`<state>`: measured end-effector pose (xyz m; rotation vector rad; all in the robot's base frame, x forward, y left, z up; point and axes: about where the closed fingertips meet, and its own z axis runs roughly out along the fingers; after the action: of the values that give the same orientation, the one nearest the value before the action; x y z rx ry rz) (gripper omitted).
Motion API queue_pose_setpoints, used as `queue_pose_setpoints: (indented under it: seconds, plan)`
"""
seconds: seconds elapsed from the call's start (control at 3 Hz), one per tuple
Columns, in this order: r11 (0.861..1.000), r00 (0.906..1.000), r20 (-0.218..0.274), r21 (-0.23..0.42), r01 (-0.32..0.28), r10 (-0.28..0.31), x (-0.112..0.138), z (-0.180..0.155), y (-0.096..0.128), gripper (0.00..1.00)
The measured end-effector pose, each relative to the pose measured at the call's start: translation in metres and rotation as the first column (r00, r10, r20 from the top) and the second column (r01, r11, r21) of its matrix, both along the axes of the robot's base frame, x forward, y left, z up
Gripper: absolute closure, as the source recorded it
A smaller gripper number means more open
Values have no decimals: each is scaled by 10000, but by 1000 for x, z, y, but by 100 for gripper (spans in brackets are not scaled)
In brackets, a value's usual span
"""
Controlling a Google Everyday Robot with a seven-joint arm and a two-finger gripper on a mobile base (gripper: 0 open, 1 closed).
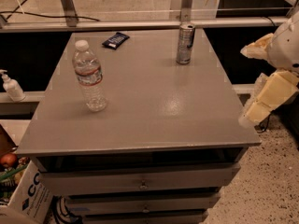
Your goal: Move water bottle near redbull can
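The water bottle (89,77) is clear ribbed plastic with a white cap and a reddish label band. It stands upright on the left part of the grey table (154,106). The redbull can (185,43) stands upright near the table's far right edge, well apart from the bottle. My gripper (256,84) hangs at the right edge of the view, beside the table's right side and off its top. Its two pale fingers (270,96) are spread apart and hold nothing.
A flat dark blue snack packet (116,39) lies at the table's far edge, left of the can. A white pump dispenser bottle (11,86) stands on a low ledge to the left. Drawers sit under the tabletop. A cardboard box (23,195) is at lower left.
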<state>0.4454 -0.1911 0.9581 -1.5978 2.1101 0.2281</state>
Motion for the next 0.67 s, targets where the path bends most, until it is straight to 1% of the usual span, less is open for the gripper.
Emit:
queue_pose_setpoints:
  seconds: [0.33,0.67]
  plan:
    - [9974,9991,352,686,-241,217,4,-1,22,0]
    - [9866,9958,808,1542,-541,420,8,-1,56,0]
